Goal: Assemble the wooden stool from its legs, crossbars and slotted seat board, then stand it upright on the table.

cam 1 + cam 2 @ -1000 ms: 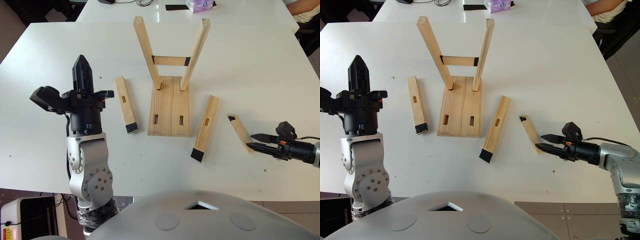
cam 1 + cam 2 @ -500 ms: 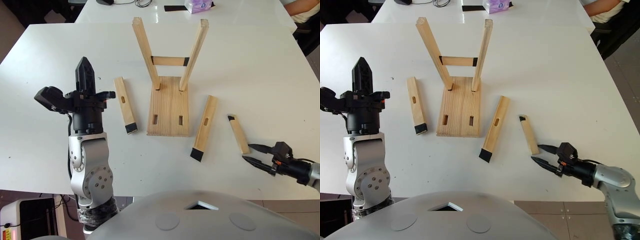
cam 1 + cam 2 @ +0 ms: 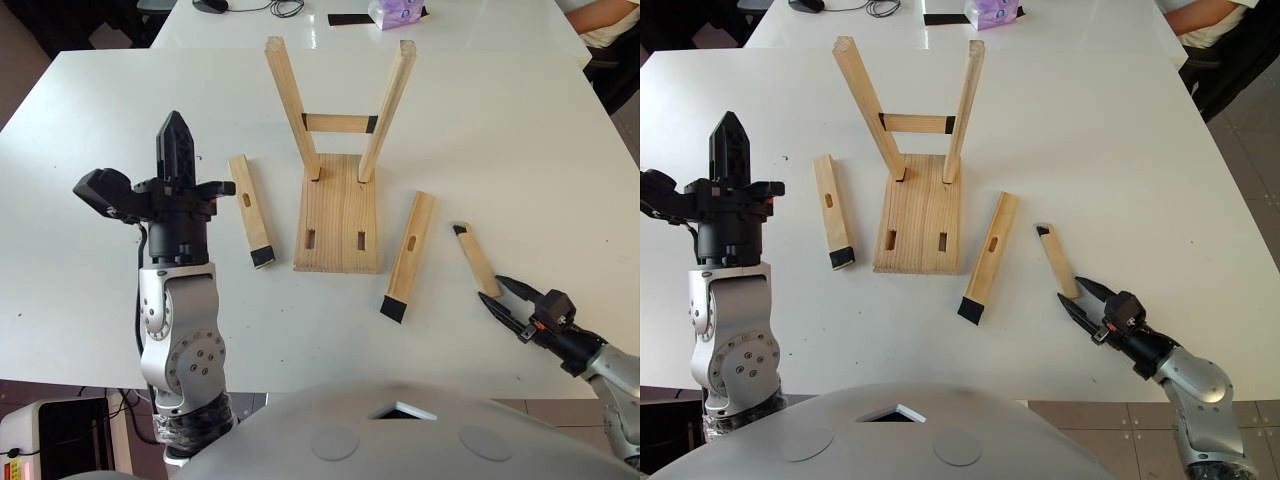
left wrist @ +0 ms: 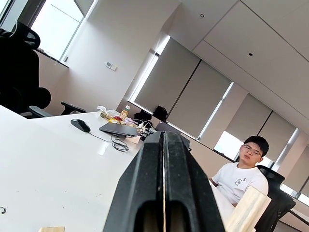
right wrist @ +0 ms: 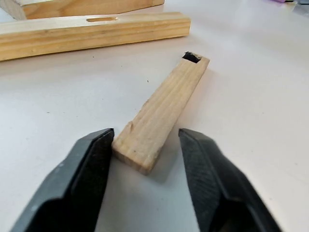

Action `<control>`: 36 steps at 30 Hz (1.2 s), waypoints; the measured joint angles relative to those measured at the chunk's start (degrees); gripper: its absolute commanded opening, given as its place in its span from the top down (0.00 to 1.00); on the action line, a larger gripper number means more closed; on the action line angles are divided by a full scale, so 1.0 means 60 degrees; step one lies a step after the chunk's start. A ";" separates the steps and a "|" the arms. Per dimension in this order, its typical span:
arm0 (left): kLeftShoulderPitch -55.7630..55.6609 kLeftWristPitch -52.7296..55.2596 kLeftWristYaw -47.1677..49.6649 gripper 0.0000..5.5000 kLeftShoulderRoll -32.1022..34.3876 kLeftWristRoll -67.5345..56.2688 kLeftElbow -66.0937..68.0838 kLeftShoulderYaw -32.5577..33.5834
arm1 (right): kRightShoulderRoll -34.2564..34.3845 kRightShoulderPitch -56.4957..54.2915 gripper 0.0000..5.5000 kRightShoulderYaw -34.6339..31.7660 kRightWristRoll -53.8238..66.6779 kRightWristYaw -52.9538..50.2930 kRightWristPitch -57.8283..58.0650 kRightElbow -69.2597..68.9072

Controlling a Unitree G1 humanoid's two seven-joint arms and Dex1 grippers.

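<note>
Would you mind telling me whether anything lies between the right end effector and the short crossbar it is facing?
Nothing visible does. The right end effector is open, and the near end of the short crossbar lies right at the gap between its fingertips, with bare table on either side.

The right gripper [image 3: 492, 290] is holding its fingers apart at the near end of the crossbar [image 3: 473, 255] lying just ahead; the left gripper [image 3: 173, 125] is pointing upward, closed
</note>
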 measured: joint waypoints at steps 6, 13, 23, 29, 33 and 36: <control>-0.0042 0.0070 0.0007 1.00 0.0029 0.0000 0.0115 0.0002 | -0.0053 -0.0066 0.76 0.0346 -0.0167 -0.0831 0.0937 -0.0795; -0.0040 0.0069 0.0019 1.00 0.0004 0.0001 0.0114 -0.0028 | -0.0572 -0.0490 0.76 0.0437 0.0124 -0.0911 0.3383 -0.2110; -0.0395 0.0257 0.0014 1.00 0.0123 -0.0094 0.0328 -0.0088 | -0.1924 -0.6408 0.76 -0.0112 0.1777 0.0475 0.8877 -0.0049; -0.1188 0.0832 -0.0383 1.00 0.0887 -0.0700 0.0919 0.0180 | -0.0608 -0.9358 0.76 -0.1366 0.3454 -0.0401 1.0216 0.0910; -0.2537 0.1567 -0.0586 1.00 0.1585 -0.2097 0.1350 0.0626 | 0.0652 -1.0824 0.76 -0.2966 0.5886 -0.1630 1.1008 0.0474; -0.3586 0.2223 -0.0627 1.00 0.2068 -0.3485 0.1649 0.0928 | 0.1232 -1.1537 0.76 -0.3814 0.7591 -0.2525 1.1125 -0.0467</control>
